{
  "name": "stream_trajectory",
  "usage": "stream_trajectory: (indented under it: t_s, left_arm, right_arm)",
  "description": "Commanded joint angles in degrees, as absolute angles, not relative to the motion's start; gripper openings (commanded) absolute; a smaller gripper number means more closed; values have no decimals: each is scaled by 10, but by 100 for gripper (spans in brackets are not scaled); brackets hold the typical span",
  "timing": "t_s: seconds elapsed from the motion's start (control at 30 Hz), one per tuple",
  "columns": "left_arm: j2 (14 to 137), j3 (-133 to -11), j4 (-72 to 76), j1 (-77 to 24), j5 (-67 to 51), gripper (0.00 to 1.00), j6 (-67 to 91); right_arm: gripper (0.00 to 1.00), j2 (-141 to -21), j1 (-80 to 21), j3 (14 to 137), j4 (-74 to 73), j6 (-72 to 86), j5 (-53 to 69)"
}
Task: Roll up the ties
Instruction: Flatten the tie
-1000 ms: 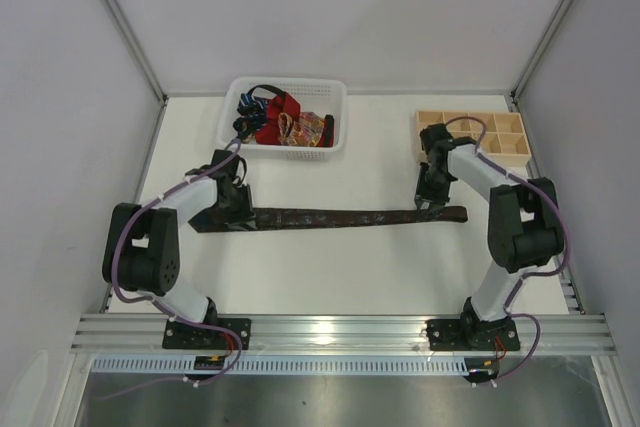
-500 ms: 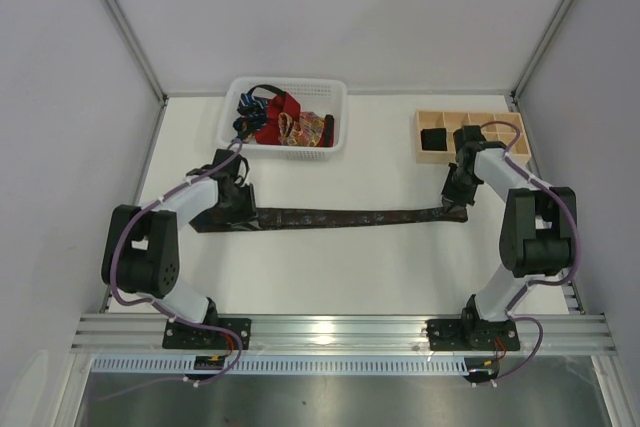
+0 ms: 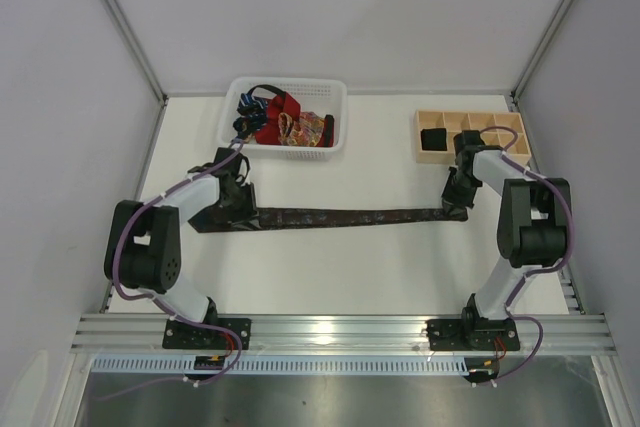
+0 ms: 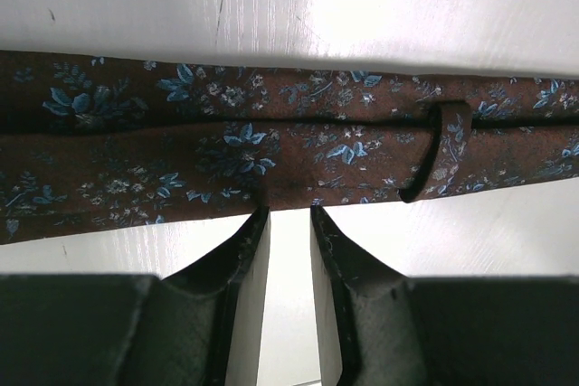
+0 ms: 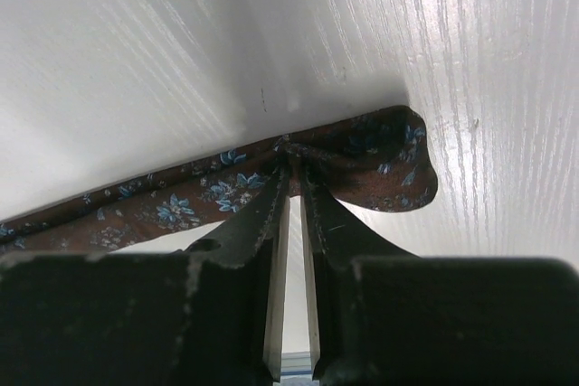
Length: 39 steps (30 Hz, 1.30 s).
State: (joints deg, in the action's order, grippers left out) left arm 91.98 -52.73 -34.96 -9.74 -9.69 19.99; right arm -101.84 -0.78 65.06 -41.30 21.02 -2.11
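Jaws, left gripper (image 4: 287, 214): nearly together, a thin slit of table showing between them, tips touching the near edge of the brown tie (image 3: 350, 217). Whether any cloth is nipped cannot be told.

Jaws, right gripper (image 5: 296, 169): closed to a narrow slit, clamped on the tie close to its folded end, where the fabric puckers at the tips.

Item 1, brown tie, blue floral print. Count: one on the table (image 3: 350, 277).
- It lies doubled over, folded in half end to end. Its long axis runs left to right, roughly parallel to the near edge.
- The broad end is at the left gripper and the rounded fold at the right gripper.
- In each wrist view the band crosses in front of the fingers, at right angles to them.
- The keeper loop faces up, just right of the left gripper.

Governing relation: each arm is at one end, with the folded length between them. The right arm is nearer the fold. A roll would likely start there and travel leftward along the axis.

Item 2, heap of ties (image 3: 285, 125): red, blue and orange-patterned, tangled. The exact count cannot be told.

Item 3, white mesh basket (image 3: 285, 80). Count: one, at the far left, holding the heap.

Item 4, wooden tray (image 3: 421, 147). Count: one, at the far right, partly hidden by the right arm.

Item 5, dark bundle (image 3: 433, 137). Count: one, in the tray's near-left compartment, probably a finished roll.
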Motion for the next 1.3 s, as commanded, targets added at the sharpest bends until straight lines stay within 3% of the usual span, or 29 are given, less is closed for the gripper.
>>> stream_trajectory:
  t_s: [0.0, 0.3, 0.67, 1.03, 1.27]
  left_arm:
    - [892, -543, -353, -100, -109, 30, 200]
    - [909, -544, -341, -100, -127, 30, 202]
    - [889, -546, -357, -100, -131, 30, 197]
    - [857, -534, -368, -40, -101, 33, 195]
    - [859, -534, -377, 18, -88, 37, 185]
  right_arm:
    - [15, -975, -4, 674, -424, 222, -34]
    - [18, -952, 30, 662, -439, 231, -58]
    - [18, -1053, 53, 640, -373, 243, -46]
    - [20, -991, 45, 629, -387, 231, -48]
    - [24, -947, -17, 672, -418, 222, -58]
